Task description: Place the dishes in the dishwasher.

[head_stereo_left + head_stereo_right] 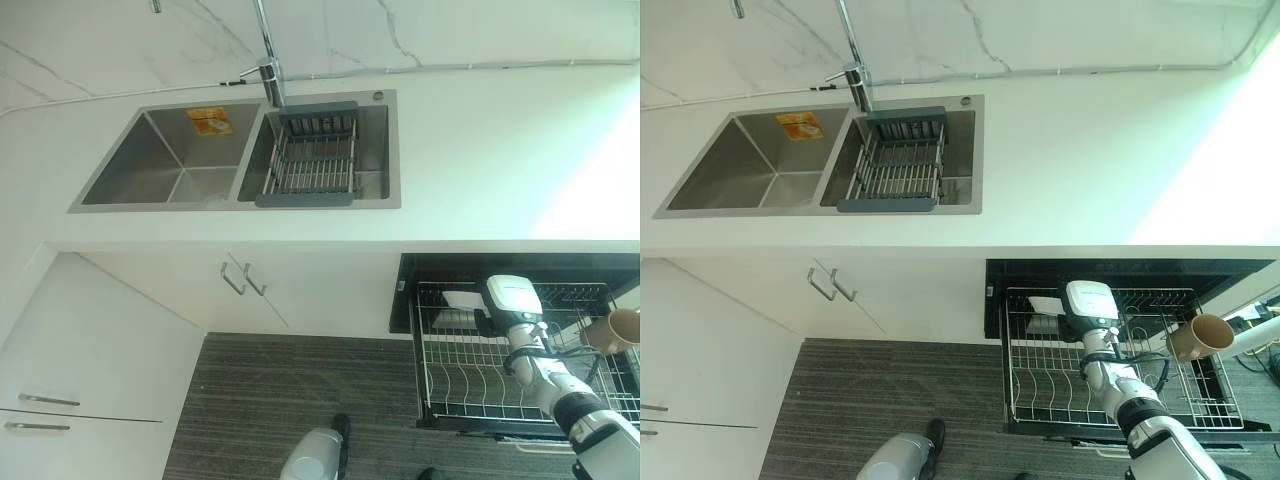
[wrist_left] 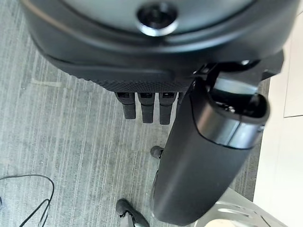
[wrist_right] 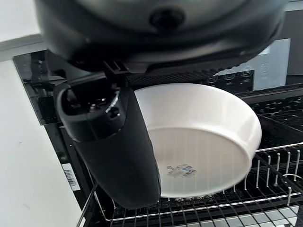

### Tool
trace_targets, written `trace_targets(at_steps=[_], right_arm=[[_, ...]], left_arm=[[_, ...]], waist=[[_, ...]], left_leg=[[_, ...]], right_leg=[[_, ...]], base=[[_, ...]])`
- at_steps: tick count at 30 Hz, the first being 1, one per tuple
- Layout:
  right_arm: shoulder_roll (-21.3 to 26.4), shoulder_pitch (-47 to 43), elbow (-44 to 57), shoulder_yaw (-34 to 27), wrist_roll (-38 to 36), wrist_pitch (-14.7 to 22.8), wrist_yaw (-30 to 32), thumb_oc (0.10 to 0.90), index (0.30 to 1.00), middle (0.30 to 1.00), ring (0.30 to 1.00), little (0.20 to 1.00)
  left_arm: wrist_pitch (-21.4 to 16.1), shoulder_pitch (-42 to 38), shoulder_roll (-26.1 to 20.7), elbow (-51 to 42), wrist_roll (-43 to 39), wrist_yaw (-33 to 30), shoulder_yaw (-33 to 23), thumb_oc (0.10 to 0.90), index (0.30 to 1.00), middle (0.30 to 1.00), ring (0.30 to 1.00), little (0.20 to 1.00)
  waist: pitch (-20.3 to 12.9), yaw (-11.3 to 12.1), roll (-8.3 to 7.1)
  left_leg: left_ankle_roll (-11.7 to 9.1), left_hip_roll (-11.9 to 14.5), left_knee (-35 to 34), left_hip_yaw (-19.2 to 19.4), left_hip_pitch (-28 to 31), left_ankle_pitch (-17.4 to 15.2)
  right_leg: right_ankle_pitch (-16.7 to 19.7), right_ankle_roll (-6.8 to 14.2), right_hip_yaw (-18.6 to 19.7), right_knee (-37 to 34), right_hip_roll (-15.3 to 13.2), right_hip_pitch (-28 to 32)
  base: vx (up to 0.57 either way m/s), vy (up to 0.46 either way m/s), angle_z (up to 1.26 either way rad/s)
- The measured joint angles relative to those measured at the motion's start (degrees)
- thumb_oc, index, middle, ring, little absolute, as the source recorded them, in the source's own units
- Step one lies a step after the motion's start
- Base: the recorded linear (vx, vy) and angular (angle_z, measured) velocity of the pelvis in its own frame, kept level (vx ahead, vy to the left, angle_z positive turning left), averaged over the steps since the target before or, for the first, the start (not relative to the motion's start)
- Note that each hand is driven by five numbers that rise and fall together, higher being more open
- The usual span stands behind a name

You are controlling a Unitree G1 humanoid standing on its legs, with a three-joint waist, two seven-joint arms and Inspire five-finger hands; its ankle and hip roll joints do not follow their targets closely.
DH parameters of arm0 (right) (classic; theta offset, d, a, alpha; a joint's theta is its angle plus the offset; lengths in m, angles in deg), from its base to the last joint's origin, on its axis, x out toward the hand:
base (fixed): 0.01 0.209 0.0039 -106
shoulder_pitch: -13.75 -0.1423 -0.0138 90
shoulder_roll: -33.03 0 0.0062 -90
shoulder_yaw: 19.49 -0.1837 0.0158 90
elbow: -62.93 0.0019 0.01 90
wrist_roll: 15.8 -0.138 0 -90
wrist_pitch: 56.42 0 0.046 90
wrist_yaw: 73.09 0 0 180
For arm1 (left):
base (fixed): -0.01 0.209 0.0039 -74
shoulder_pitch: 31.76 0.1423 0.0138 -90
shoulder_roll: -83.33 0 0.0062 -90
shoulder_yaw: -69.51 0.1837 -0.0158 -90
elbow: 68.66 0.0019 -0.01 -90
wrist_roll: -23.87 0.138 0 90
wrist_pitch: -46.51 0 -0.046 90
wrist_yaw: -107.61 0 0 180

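A white bowl (image 3: 203,137) sits in my right hand (image 3: 113,142), the thumb lying over its rim and the fingers hidden behind it. The bowl (image 1: 1044,305) is tilted just above the back left corner of the pulled-out dishwasher rack (image 1: 1040,385), a wire basket with rows of upright prongs. My right hand (image 1: 486,321) reaches into the rack from its front. A tan cup (image 1: 1198,337) is at the rack's right side. My left hand (image 2: 147,106) hangs over the grey floor with its fingers relaxed and nothing in it.
A double steel sink (image 1: 160,160) is set into the white counter (image 1: 500,150), with a wire drainer basket (image 1: 312,158) in its right basin and a faucet (image 1: 268,70) behind. White cabinet doors with handles (image 1: 240,278) stand left of the dishwasher.
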Motion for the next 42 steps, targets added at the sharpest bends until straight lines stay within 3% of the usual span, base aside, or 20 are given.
trace_targets(at_steps=[6,8,10,12,19,20,21,22,25,29,33,34,39,42], right_arm=[[0.33,-1.18,-4.59,-0.01,0.03,-0.68,-0.06,0.4,0.3,0.3,0.3,0.3],[0.5,-3.29,-6.43,0.0,-0.06,-0.94,-0.09,0.4,0.3,0.3,0.3,0.3],[2.39,-6.6,-6.45,0.02,-0.09,-1.38,-0.17,0.4,0.3,0.3,0.3,0.3],[2.79,-8.24,-6.48,0.07,-0.1,-1.61,-0.2,0.4,0.3,0.3,0.3,0.3],[2.03,-8.7,-6.48,0.96,-0.65,-1.75,-0.18,0.4,0.3,0.3,0.3,0.3],[2.0,-8.7,-6.49,0.95,-0.67,-1.73,-0.18,0.445,0.368,0.368,0.368,0.368],[2.03,-9.1,-6.53,0.88,-0.87,-1.59,-0.18,0.566,0.549,0.549,0.549,0.549],[2.06,-10.06,-6.55,0.7,-1.66,-1.58,-0.2,0.8,0.9,0.9,0.9,0.9],[0.59,-12.24,-7.79,0.47,-5.75,-3.48,-5.97,0.8,0.9,0.9,0.9,0.9],[0.12,-13.05,-8.08,0.46,-9.53,-3.49,-11.97,0.8,0.9,0.9,0.9,0.9],[-2.19,-10.93,-8.19,0.48,-12.97,-2.26,-20.65,0.8,0.9,0.9,0.9,0.9],[-2.3,-9.95,-8.21,0.47,-14.04,-2.18,-22.11,0.8,0.9,0.9,0.9,0.9],[-3.16,-7.08,-8.31,-1.36,-25.51,-3.98,-34.64,0.8,0.9,0.9,0.9,0.9],[-5.11,-4.86,-8.66,-5.6,-33.52,-6.92,-40.73,0.8,0.9,0.9,0.9,0.9]], left_arm=[[-1.3,-1.27,-0.4,-0.24,-0.07,0.96,0.67,0.8,0.9,0.9,0.9,0.9],[-1.32,-2.56,-0.41,-0.46,-0.57,1.12,1.01,0.8,0.9,0.9,0.9,0.9],[-1.79,-4.95,-0.27,-1.39,-1.23,1.22,2.31,0.8,0.9,0.9,0.9,0.9],[-2.54,-5.64,-0.19,-1.7,-1.74,1.21,2.36,0.8,0.9,0.9,0.9,0.9],[-2.62,-5.73,0.02,-2.85,-3.4,2.32,2.8,0.8,0.9,0.9,0.9,0.9],[-2.77,-5.78,0.02,-3.11,-3.43,2.34,2.8,0.8,0.9,0.9,0.9,0.9],[-2.85,-5.89,-0.01,-3.4,-3.57,2.34,2.9,0.8,0.9,0.9,0.9,0.9],[-2.84,-6.05,-0.03,-4.01,-4.05,2.35,3.27,0.8,0.9,0.9,0.9,0.9],[-2.75,-7.06,-0.04,-4.51,-5.5,2.37,3.53,0.8,0.9,0.9,0.9,0.9],[-2.28,-8.13,-0.18,-3.92,-5.38,2.29,3.08,0.8,0.9,0.9,0.9,0.9],[-1.71,-8.18,-2.38,-4.1,-4.92,2.29,1.43,0.8,0.9,0.9,0.9,0.9],[-1.54,-8.29,-2.45,-4.13,-4.91,2.28,1.21,0.8,0.9,0.9,0.9,0.9],[-0.27,-8.19,-2.47,-3.34,-2.12,2.2,-0.34,0.8,0.9,0.9,0.9,0.9],[0.23,-7.56,-2.8,-1.87,-0.89,1.85,-1.14,0.8,0.9,0.9,0.9,0.9]], waist=[[0.51,-0.23,0.61],[1.57,-0.29,1.86],[3.64,-0.49,4.45],[4.86,-0.51,5.74],[5.66,-0.6,5.05],[5.69,-0.59,5.12],[5.69,-0.63,5.1],[5.72,-0.78,5.21],[5.94,-2.03,5.65],[6.37,-2.3,4.46],[5.92,-2.05,-0.45],[5.63,-2.06,-1.09],[4.72,-2.21,-1.89],[1.79,-2.21,-3.9]], left_leg=[[0.16,-0.29,0.01,-0.53,-1.76,0.79],[0.1,-0.35,-0.25,-0.9,-3.23,1.69],[0.15,-0.53,-1.39,-1.07,-5.52,3.62],[0.04,-0.74,-2.56,-1.17,-5.82,4.72],[0.01,-1.14,-3.94,-1.26,-5.81,5.68],[0.06,-1.16,-3.97,-1.24,-5.86,5.73],[0.06,-1.18,-3.96,-1.12,-6.3,5.8],[0.11,-1.19,-3.96,-1.1,-7.31,6.1],[0.1,-1.06,-4.0,-1.07,-8.07,6.6],[0.04,-0.82,-4.06,-1.07,-6.64,6.6],[-0.28,-0.05,-4.01,-0.59,-4.52,5.92],[-0.16,-0.08,-3.86,-0.49,-4.4,5.79],[0.02,0.45,-3.28,0.35,-0.96,4.0],[0.04,0.72,-2.69,1.05,-0.24,2.95]], right_leg=[[0.13,0.17,-0.47,0.34,-0.29,-1.64],[0.21,-0.04,-0.6,1.11,-0.44,-3.44],[0.49,-0.47,-0.56,2.58,-0.86,-6.63],[0.42,-0.7,-0.46,3.41,-1.29,-7.87],[0.16,-0.91,-0.46,4.15,-1.86,-8.66],[0.17,-0.9,-0.45,4.16,-1.86,-8.71],[0.17,-0.91,-0.23,4.46,-2.0,-9.44],[0.19,-0.96,-0.14,4.8,-2.08,-10.55],[0.34,-1.24,0.02,5.36,-2.06,-11.63],[0.44,-1.35,-0.15,5.03,-1.76,-9.92],[0.4,-1.4,0.0,3.96,-0.92,-7.67],[0.48,-1.39,0.01,3.77,-0.94,-7.44],[1.87,-0.96,0.36,0.25,0.26,-2.65],[1.82,-0.87,0.96,-0.31,0.57,-1.84]], base=[[-0.09,-0.017,0.05],[-0.19,0.037,0.06],[-0.17,0.034,0.06],[-0.11,0.025,0.05],[-0.08,0.016,0.02],[-0.13,0.035,-0.02],[-0.1,0.039,-0.02],[-0.15,0.034,-0.02],[-0.12,-0.009,-0.01],[0.01,-0.033,-0.01],[0.04,-0.045,-0.06],[0.07,-0.047,-0.05],[0.08,-0.014,-0.09],[0.1,0.011,-0.12]])
